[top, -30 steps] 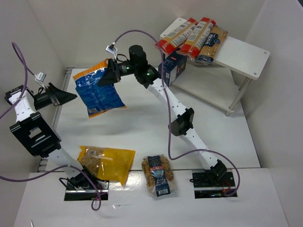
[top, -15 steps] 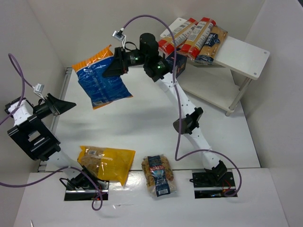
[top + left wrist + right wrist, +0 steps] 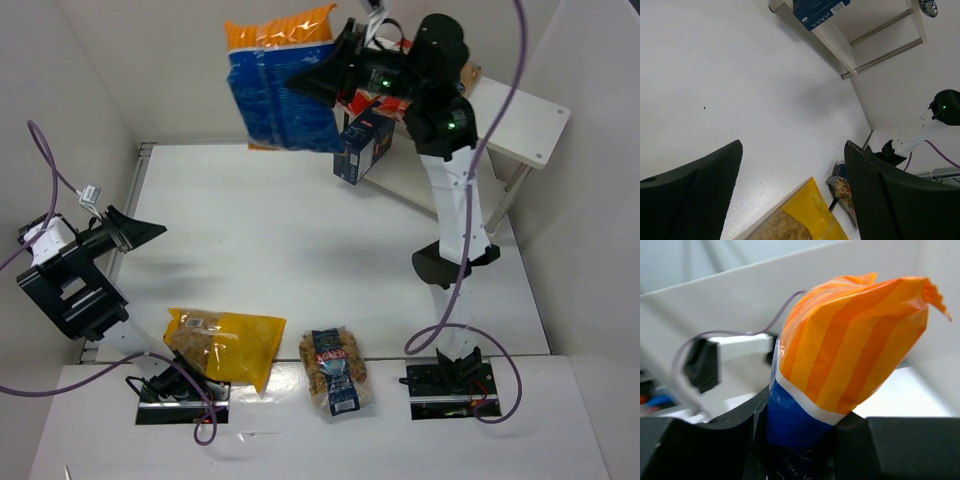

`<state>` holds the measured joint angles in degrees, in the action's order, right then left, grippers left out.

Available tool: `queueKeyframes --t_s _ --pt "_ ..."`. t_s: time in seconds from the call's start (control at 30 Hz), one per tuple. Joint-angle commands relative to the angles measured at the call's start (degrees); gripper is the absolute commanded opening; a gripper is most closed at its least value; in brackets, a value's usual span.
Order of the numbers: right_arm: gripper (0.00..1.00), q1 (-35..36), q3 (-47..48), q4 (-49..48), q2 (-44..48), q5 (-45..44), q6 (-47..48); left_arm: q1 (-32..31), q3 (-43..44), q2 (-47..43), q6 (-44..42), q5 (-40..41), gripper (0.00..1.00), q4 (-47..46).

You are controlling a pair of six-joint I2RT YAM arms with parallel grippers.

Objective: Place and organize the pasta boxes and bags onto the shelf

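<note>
My right gripper (image 3: 312,80) is shut on the blue bag with the orange top (image 3: 275,85) and holds it high in the air left of the white shelf (image 3: 520,120). In the right wrist view the bag (image 3: 850,355) is pinched between the fingers (image 3: 747,415). A dark navy box (image 3: 362,148) leans at the shelf's left end, also seen in the left wrist view (image 3: 817,10). The tan packs on the top board are mostly hidden behind my right arm. My left gripper (image 3: 148,229) is open and empty at the table's left side. The yellow bag (image 3: 222,345) and the small clear bag (image 3: 337,370) lie near the front edge.
White walls stand close on the left, back and right. The shelf's thin legs (image 3: 500,210) reach the table at the right. The arm bases (image 3: 445,385) sit at the near edge. Purple cables loop from both arms.
My right arm has swung up and to the right, carrying the blue bag from over the table's left middle to high beside the shelf. The left gripper has barely moved.
</note>
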<state>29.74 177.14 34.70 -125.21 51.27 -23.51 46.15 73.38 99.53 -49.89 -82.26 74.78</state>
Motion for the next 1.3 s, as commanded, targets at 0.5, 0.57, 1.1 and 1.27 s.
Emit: queueKeyframes --t_s 0.5,0.57,1.1,1.27 --pt "0.0 -3.5 2.7 9.0 12.6 -53.2 37.6 -2.2 -1.6 -2.8 -7.9 0.3 0.88 -0.6" --pt "0.0 -3.5 2.7 8.3 13.1 -56.8 40.7 -2.2 -2.1 -2.8 -7.9 0.3 0.88 -0.6" --pt "0.0 1.7 2.7 10.5 14.5 -92.6 63.1 -3.3 -3.2 -5.6 -10.1 0.3 0.89 -0.6" --pt "0.0 1.7 2.7 12.1 15.1 -100.3 64.7 -3.3 -3.2 -5.6 -10.7 0.3 0.89 -0.6"
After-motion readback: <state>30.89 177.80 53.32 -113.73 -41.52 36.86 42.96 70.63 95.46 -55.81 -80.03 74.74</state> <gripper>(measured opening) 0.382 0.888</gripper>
